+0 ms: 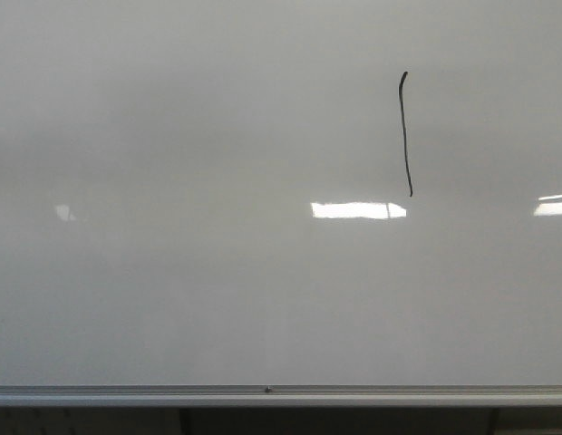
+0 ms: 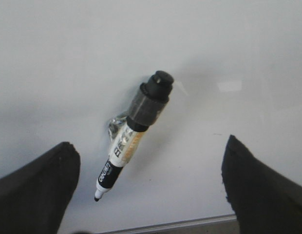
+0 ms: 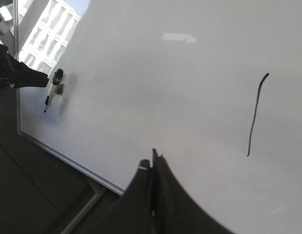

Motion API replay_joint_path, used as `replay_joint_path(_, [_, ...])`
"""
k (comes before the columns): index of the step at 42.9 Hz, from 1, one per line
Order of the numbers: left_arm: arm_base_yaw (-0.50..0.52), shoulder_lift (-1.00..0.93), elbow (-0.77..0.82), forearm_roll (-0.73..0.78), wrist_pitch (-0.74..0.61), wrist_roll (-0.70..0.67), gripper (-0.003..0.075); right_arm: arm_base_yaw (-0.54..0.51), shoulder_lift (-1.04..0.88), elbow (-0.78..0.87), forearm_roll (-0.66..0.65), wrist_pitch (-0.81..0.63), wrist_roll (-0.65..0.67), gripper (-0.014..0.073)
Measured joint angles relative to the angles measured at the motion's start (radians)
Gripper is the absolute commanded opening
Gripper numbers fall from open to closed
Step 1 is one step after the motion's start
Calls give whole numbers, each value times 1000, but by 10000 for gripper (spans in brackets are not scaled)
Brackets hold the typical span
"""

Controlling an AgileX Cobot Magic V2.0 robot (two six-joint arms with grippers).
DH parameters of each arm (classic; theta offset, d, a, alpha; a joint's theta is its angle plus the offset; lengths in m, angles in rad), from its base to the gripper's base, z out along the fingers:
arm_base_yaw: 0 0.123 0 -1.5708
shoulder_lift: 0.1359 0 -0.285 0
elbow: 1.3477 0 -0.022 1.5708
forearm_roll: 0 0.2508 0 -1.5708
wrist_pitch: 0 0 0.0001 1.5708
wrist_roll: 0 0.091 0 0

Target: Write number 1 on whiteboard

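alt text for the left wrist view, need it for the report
A black-and-white marker, cap on its back end and tip uncovered, sticks to the whiteboard between the left gripper's two dark fingers, which stand wide apart and touch nothing. The board's silver edge strip runs along below the marker tip.

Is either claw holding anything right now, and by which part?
Nothing. The left claw is open, apart from the marker on the whiteboard; the right claw is shut, empty.

Thin black number 1 (image 1: 405, 136) on glossy whiteboard (image 1: 172, 299), upper right.
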Motion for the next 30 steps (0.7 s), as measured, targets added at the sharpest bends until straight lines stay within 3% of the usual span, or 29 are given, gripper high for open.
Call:
replay_joint_path(4, [0, -78, 0, 2, 23, 0, 531, 0, 0, 0, 0, 0, 0, -118])
replay_joint_path(7, [0, -137, 0, 2, 49, 0, 447, 0, 0, 0, 0, -2, 0, -118])
replay_joint_path(19, [-73, -350, 17, 0, 170, 0, -20, 0, 0, 11, 6, -150, 0, -116])
replay_joint_path(30, [-96, -570, 192, -39, 160, 0, -20, -2, -82, 102, 13, -271, -1, -116])
